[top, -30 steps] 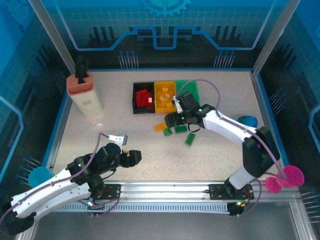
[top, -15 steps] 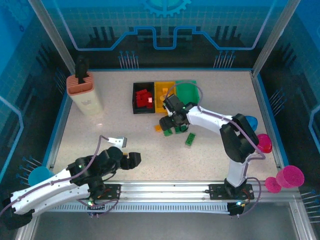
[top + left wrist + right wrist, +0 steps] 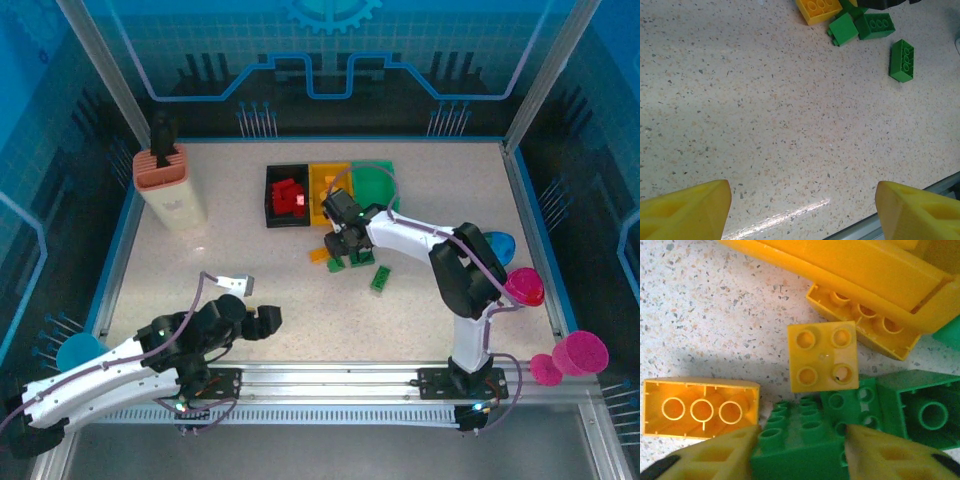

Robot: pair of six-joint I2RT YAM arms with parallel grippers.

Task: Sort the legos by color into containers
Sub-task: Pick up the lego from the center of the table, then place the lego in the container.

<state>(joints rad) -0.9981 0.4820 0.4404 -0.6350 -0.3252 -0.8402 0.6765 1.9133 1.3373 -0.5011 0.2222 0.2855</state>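
Observation:
My right gripper (image 3: 340, 245) is down in the lego pile in front of the bins. In the right wrist view its fingers press both sides of a green brick (image 3: 800, 445), studs up, resting on the table. A yellow square brick (image 3: 823, 356) and an overturned orange brick (image 3: 700, 407) lie close by. The black bin (image 3: 272, 205) holds red legos (image 3: 290, 192). Beside it stand the yellow-orange bin (image 3: 316, 195) and the green bin (image 3: 375, 185). One green brick (image 3: 381, 278) lies apart. My left gripper (image 3: 268, 318) hangs open over bare table (image 3: 790, 125).
A salmon-and-cream holder (image 3: 170, 185) with a black tool stands at the back left. A blue cup (image 3: 495, 243) and pink cups (image 3: 525, 287) sit to the right, a teal cup (image 3: 75, 352) at the near left. More green bricks (image 3: 920, 410) crowd the right gripper.
The right arm's elbow has folded in toward the middle while its gripper came down to the pile. The left arm has barely moved.

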